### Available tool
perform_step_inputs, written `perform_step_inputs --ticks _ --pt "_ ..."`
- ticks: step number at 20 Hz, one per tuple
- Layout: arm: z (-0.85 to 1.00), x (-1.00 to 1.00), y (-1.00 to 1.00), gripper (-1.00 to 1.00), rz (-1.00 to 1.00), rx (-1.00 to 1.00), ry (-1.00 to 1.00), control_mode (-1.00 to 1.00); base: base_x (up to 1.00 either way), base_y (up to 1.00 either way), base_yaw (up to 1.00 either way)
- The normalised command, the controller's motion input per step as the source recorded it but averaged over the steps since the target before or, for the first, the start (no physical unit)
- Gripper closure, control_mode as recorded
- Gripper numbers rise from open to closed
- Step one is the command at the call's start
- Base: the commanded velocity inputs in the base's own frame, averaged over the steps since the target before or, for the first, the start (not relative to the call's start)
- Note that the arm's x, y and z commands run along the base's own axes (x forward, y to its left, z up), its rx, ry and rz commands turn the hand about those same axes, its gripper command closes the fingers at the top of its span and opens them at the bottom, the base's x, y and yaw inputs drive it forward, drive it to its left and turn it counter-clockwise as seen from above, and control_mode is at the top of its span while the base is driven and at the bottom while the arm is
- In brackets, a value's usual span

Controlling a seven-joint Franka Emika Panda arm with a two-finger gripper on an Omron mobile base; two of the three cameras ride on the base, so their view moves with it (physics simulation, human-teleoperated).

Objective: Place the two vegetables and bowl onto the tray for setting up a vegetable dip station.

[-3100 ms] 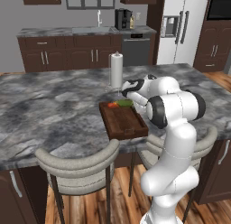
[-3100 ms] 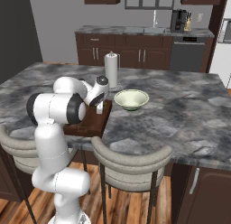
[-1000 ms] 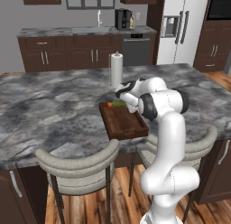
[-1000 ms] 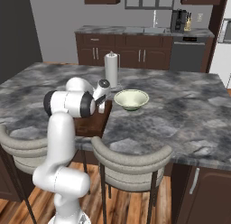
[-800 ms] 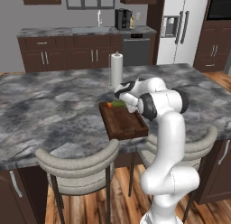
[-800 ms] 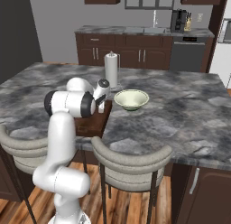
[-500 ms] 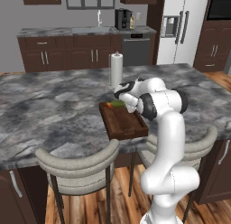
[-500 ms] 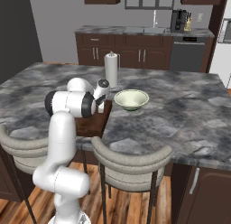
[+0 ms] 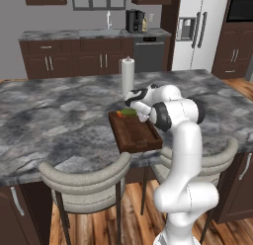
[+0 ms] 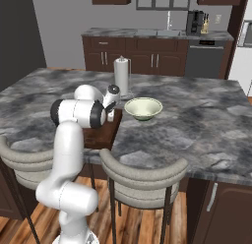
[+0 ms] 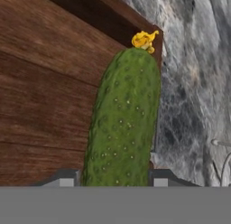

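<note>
Closest to the hand camera, the gripper [image 11: 110, 179] is straddling a warty green cucumber [image 11: 122, 123], its two finger tips sitting on either flank of the vegetable's near end, so the jaws are standing at about the cucumber's width; whether they are pressing on it or have just let go I cannot tell. The cucumber, tipped with a small yellow blossom, is lying along the raised edge of the dark wooden tray [image 11: 40, 92], with grey marbled counter [image 11: 194, 83] showing just past that edge. In the left base view the cucumber [image 9: 129, 111] is sitting at the far end of the tray [image 9: 136, 135], next to the orange carrot [image 9: 119, 113], with the gripper [image 9: 139, 110] hovering low beside them. So the step in hand is looking like the setting down of the second vegetable. Farther off, in the right base view, the pale cream bowl [image 10: 143, 108] is waiting on the counter just beside the tray [image 10: 101, 131], off it, and the paper-towel roll [image 10: 120, 71] is standing behind. By my judgement the next move is calling for fully opened fingers, a lift straight clear of the vegetables, and a swing over to the bowl's rim.
</note>
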Motion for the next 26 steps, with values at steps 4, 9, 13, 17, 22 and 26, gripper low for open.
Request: perform_step_inputs --ticks 4,9,13,17,22,26 --pt "0.00 0.00 0.01 -1.00 0.00 0.00 0.00 -1.00 0.00 0.00 0.00" --pt "0.00 0.00 0.00 -1.00 0.00 0.00 0.00 -1.00 0.00 0.00 0.00" --pt "0.00 0.00 0.00 -1.00 0.00 0.00 0.00 -1.00 0.00 0.00 0.00" --pt "0.05 0.00 0.00 -1.00 0.00 0.00 0.00 -1.00 0.00 0.00 0.00" --pt "0.23 -0.01 0.00 -1.00 0.00 -0.01 0.00 -1.00 0.00 0.00 0.00" --pt "0.34 -0.18 0.00 -1.00 0.00 -0.02 0.05 -1.00 0.00 0.00 0.00"
